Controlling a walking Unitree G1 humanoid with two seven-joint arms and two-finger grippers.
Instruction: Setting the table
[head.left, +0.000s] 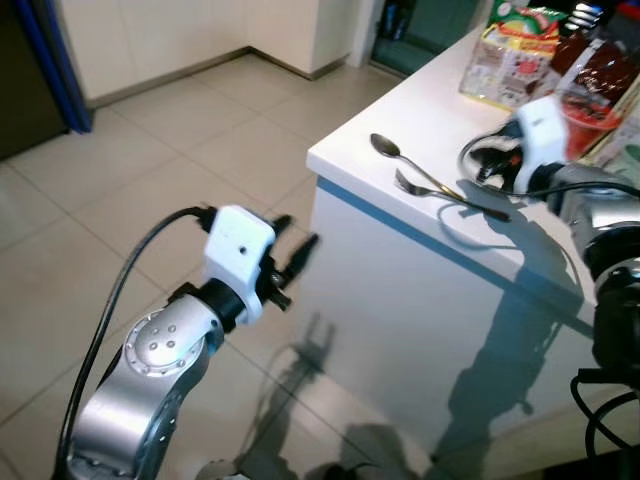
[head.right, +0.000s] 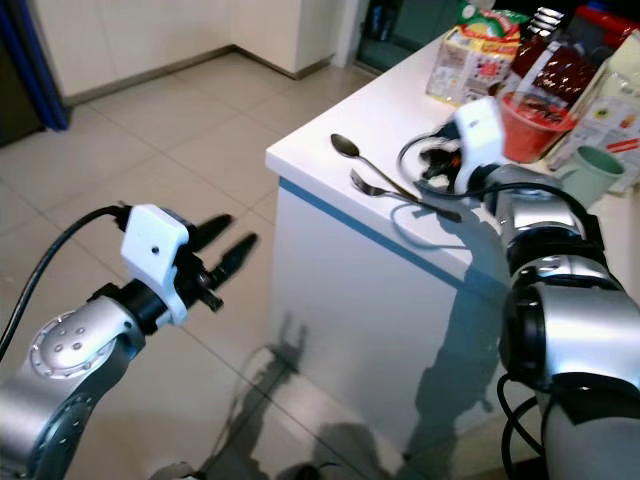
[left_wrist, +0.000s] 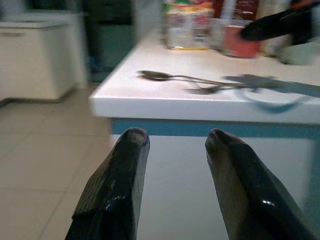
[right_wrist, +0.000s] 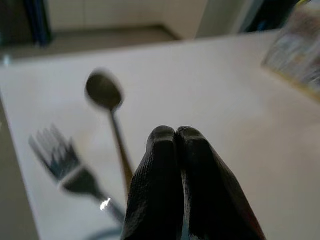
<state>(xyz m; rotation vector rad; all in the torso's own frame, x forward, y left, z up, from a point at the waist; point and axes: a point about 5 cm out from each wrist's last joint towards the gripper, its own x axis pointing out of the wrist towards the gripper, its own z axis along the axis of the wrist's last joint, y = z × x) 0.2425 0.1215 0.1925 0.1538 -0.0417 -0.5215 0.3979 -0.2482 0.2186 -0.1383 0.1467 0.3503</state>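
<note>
Desk (head.left: 420, 120): we are seeing a white top with a blue band under its edge, standing on a pale tiled floor (head.left: 150, 150); we are taking its near corner as our landmark.

Spoon (head.left: 388, 148): we are finding it lying flat on the desk just in from the near corner, bowl toward the corner, handle running back toward the right gripper.

Fork (head.left: 412, 185): we are finding it lying just beside the spoon on the side nearer the desk's front edge, tines toward the corner; its handle is crossing or meeting the spoon's handle, and we cannot tell which.

Right gripper (right_wrist: 175, 137): we are seeing it held over the desk behind the cutlery handles, its two black fingers pressed together with nothing between them, pointing toward the spoon's handle; whether it is touching the handle we cannot tell.

Left gripper (left_wrist: 172, 140): we are seeing it hanging over the floor, off the desk and slightly higher than its top, pointing at the near corner, fingers spread wide and holding nothing.

Further back from the corner, behind the right gripper: we are listing a printed carton (head.left: 505, 60), a red cup (head.right: 530, 125), a pale green mug (head.right: 590, 170) and dark red packets (head.right: 560, 65).
</note>
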